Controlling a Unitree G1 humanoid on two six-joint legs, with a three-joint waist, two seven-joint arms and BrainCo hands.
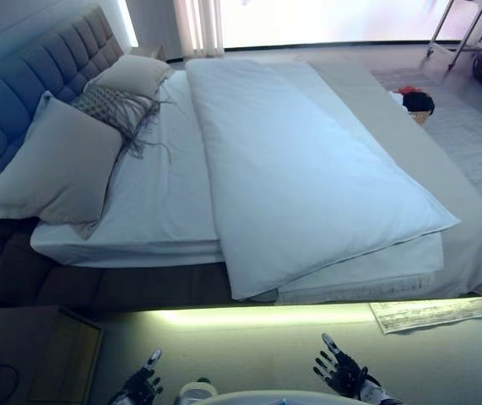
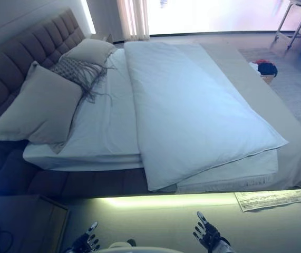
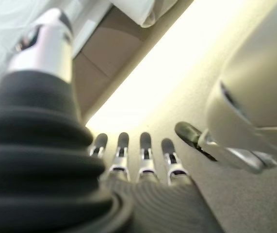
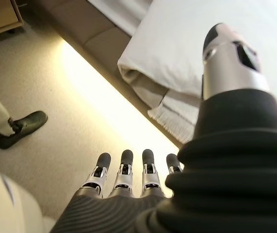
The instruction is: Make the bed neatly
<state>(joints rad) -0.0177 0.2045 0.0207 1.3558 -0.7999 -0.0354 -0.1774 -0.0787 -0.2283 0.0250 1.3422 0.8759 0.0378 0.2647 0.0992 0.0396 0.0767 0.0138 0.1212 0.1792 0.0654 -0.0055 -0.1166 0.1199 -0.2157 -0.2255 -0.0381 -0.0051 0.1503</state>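
Note:
A white duvet [image 1: 300, 177] lies folded over the right half of the bed, its near corner [image 4: 143, 68] hanging past the mattress edge. The bare white sheet [image 1: 169, 194] shows on the left half. A big grey pillow [image 1: 55, 164] leans on the headboard, with a fringed grey throw [image 1: 118, 108] and a second pillow [image 1: 135, 74] behind it. My left hand [image 1: 142, 386] and right hand [image 1: 338, 369] hang low in front of the bed's near side, both open with straight fingers [image 4: 123, 167] and holding nothing.
A tufted headboard [image 1: 21, 84] runs along the left. A wooden nightstand [image 1: 63, 354] stands at the lower left. A patterned rug [image 1: 435, 314] lies on the floor by the bed's lit base. A basket of clothes [image 1: 414, 103] and a metal rack [image 1: 473, 38] stand beyond the bed.

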